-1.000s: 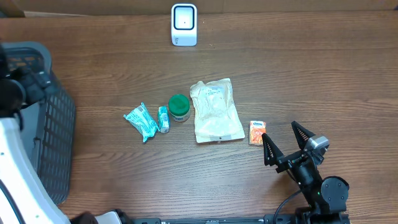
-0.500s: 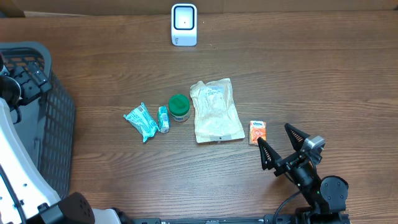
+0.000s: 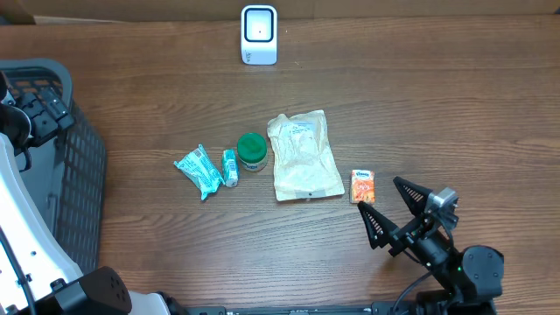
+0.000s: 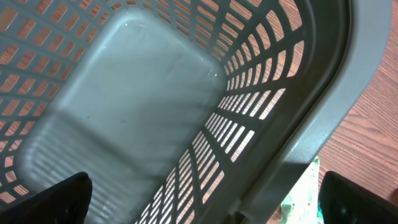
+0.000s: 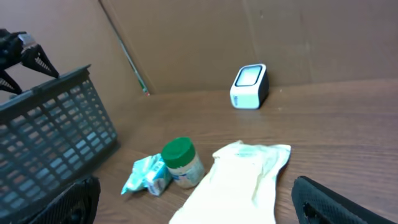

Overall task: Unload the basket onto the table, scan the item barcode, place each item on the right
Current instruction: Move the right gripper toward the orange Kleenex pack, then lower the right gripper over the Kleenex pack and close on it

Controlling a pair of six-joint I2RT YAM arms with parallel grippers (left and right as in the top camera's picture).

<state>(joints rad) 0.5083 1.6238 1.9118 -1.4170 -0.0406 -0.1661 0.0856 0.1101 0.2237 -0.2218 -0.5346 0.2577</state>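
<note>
Overhead: a small orange rectangular packet [image 3: 362,186], judged the likely item, is seen on the brown wooden table [image 3: 437,105], its long axis running near to far. The right end effector [image 3: 378,194] is spread wide just beside it, on its near-right side, so this arm is much the nearer. The left end effector [image 3: 37,112] is held over the dark grey lattice basket [image 3: 83,175]. The white box-shaped scanner [image 3: 259,35] stands far off. Left wrist: widely parted fingers are seen above the basket's floor. Right wrist: fingers parted, the packet is not shown

Wood-grain table [image 3: 437,105], plastic basket [image 4: 311,124] — scanner [image 3: 259,35] seemingly glossy plastic
</note>
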